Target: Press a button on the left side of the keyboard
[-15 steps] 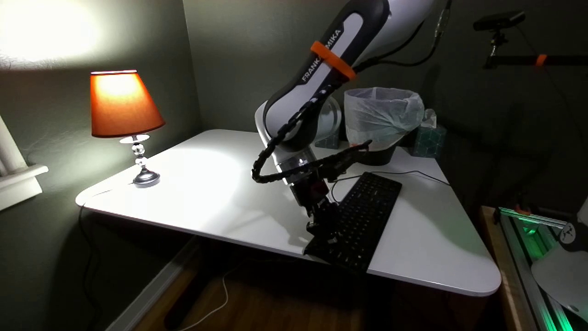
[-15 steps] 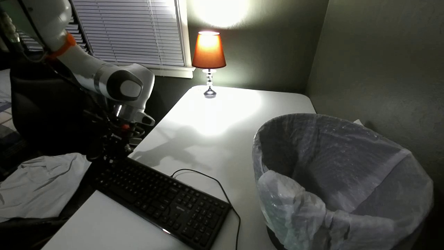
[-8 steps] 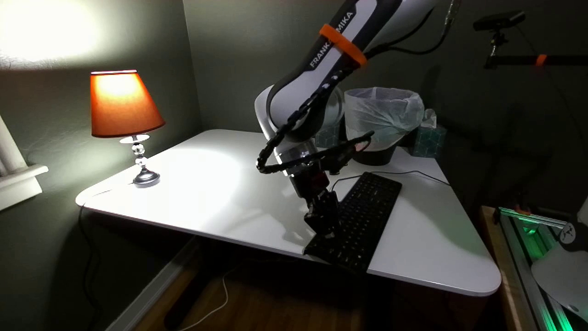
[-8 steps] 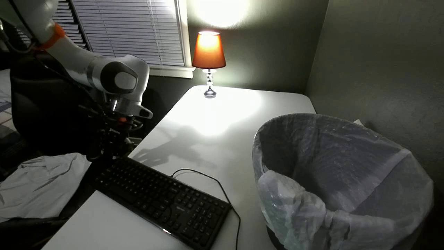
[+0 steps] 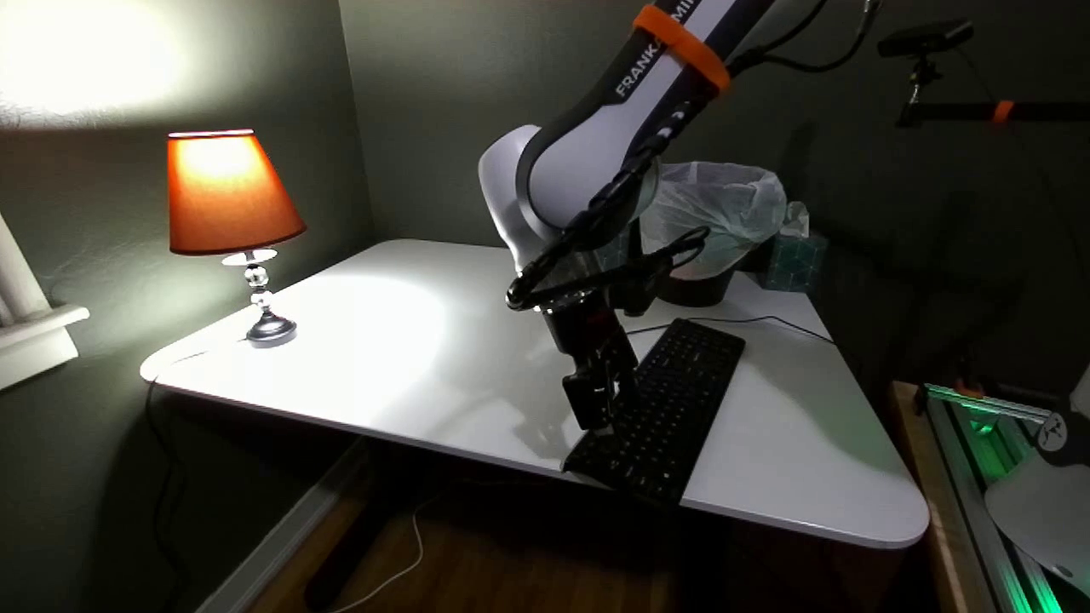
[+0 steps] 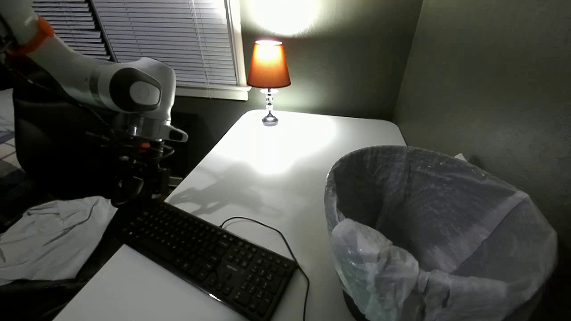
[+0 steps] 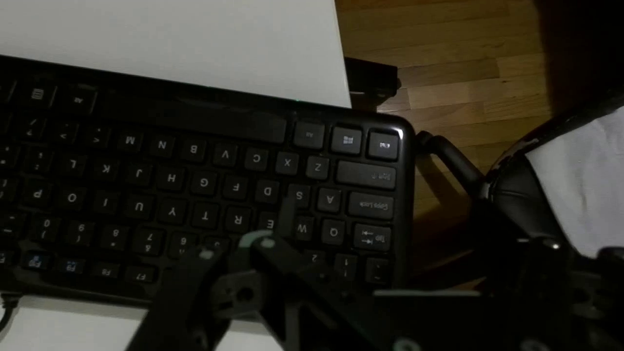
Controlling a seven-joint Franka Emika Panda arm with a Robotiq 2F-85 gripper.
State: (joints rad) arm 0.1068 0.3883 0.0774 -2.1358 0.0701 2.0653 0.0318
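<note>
1 robot arm (image 5: 583, 183) bends over a white table (image 5: 477, 340), its gripper (image 5: 601, 424) poised above the left end of a black keyboard (image 5: 677, 392); the fingers (image 7: 287, 259) are spread wide apart, with nothing visible between them. The keyboard lies directly beneath, its long axis running from the table's edge, which its left end overhangs, back toward a lined bin (image 5: 732, 204). In the wrist view the keys (image 7: 329, 200) stand upside down and the fingers reach across the number row toward E and W, so the press appears to call for a short drop rather than a sideways reach; whether the tips touch cannot be told. Legible on that end are Tab, Caps Lock, Shift and Alt, near Q, A, Z, 1 and 2. On the arm, "FRANK" and "MI" flank an orange band (image 5: 681, 49); the keyboard's logo (image 6: 233, 268), visible in an exterior view, is too small to read.
</note>
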